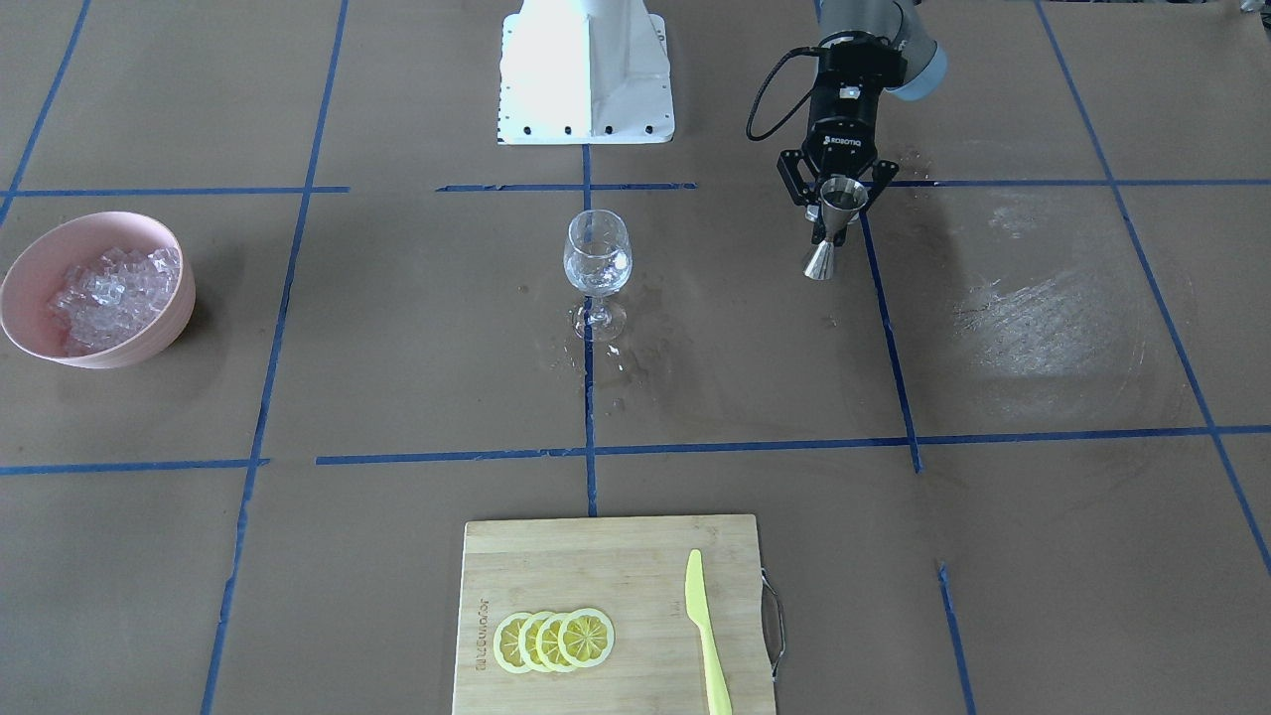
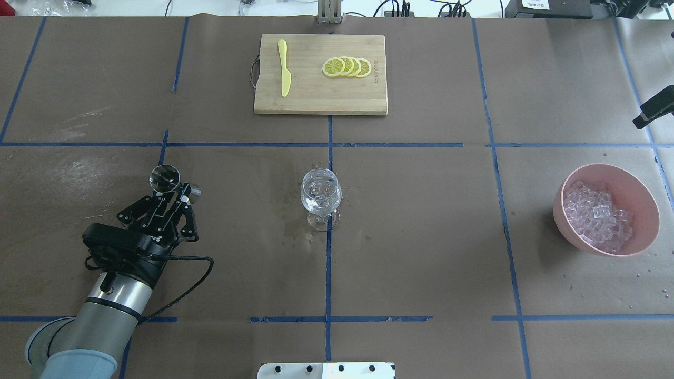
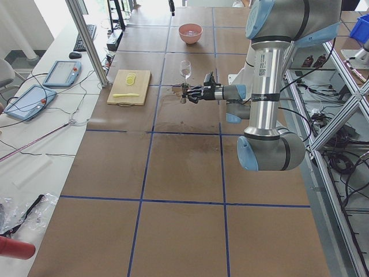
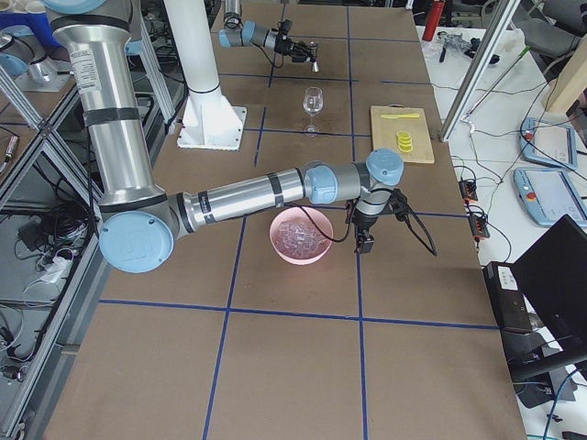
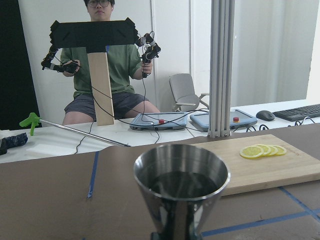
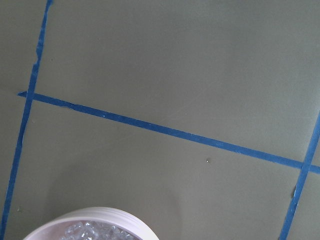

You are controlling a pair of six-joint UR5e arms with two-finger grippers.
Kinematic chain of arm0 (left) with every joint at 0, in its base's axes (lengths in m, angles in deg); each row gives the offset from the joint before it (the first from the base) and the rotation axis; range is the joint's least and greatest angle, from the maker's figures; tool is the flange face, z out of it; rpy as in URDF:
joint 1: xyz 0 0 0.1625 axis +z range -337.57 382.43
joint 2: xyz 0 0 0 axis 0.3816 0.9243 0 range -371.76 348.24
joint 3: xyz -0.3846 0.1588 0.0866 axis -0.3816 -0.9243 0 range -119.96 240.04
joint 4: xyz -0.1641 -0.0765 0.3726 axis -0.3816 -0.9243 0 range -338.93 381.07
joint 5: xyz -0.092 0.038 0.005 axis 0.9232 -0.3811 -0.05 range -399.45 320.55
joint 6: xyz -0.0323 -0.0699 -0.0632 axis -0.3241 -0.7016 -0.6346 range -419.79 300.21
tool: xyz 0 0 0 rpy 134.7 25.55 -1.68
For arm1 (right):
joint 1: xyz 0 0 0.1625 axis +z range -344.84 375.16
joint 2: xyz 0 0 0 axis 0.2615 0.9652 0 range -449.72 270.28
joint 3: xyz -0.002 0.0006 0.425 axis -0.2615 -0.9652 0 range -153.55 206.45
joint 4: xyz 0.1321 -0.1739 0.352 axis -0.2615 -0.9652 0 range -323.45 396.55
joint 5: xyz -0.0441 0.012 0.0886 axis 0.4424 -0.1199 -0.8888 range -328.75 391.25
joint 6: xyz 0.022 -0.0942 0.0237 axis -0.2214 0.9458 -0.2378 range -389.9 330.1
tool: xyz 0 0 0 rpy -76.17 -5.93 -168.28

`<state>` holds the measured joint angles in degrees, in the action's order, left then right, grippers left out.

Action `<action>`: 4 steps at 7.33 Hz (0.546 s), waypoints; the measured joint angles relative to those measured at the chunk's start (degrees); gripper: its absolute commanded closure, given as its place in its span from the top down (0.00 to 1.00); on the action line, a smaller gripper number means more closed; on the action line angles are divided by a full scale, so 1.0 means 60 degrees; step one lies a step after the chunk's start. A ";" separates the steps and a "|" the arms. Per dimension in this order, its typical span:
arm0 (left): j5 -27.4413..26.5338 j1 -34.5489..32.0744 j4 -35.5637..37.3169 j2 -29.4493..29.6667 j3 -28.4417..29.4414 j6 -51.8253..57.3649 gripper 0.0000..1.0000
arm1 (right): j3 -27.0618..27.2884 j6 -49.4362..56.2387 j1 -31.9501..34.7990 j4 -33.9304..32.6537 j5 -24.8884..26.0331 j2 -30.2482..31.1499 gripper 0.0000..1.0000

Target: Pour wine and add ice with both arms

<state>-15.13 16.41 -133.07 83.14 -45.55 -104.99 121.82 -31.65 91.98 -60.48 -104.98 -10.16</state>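
Jigger (image 5: pixel 181 187) (upright) in left gripper (image 1: pixel 837 196), wineglass (image 1: pixel 597 260) well apart.

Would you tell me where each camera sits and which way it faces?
Front-facing: across the table, facing the white base; left hand grips the jigger.
Overhead: behind the robot, looking forward; left arm shows.
Exterior left: table's end, left arm near.
Exterior right: opposite end, right arm near.
Left wrist: over the jigger toward a person.
Right wrist: down at the pink bowl rim.
Shared: all exterior views show the wine glass.
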 measured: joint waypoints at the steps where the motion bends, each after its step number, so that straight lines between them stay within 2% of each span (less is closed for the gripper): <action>1: 0.0247 -0.0073 -0.0016 0.0299 0.0004 0.0554 0.00 | -0.0005 -0.0001 0.0000 0.0000 0.0000 0.0007 1.00; 4: 0.0876 -0.0206 -0.0022 0.1075 0.0015 0.2176 0.00 | -0.0003 -0.0007 0.0000 0.0000 0.0000 0.0012 1.00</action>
<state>-9.88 15.17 -133.21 89.59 -45.46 -91.93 121.80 -31.69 91.98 -60.48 -104.98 -10.09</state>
